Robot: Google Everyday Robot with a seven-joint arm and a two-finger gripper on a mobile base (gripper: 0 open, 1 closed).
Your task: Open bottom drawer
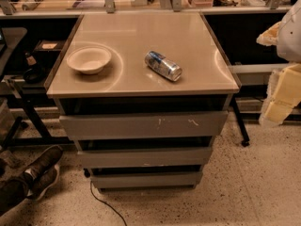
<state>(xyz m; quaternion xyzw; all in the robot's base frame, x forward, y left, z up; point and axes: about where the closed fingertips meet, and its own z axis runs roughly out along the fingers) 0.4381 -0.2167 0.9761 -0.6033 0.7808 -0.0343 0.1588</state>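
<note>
Camera view: bottom drawer (146, 179), lowest of three fronts beneath the worktop's (141, 36) front edge. Gripper (282, 95) beyond the right edge, above and right of that drawer, well apart; grip open.

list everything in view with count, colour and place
cabinet top: 1, beige, centre
bowl: 1, white, cabinet top, left
can: 1, silver-blue, on its side right of bowl
top drawer: 1, grey, white scratches, under cabinet top
middle drawer: 1, grey, below top drawer
bottom drawer: 1, plain grey, lowest
cable: 1, black, floor before cabinet
shoe: at least 1, dark, floor lower left
gripper: 1, pale yellow, right edge, beside cabinet, off the drawers
</note>
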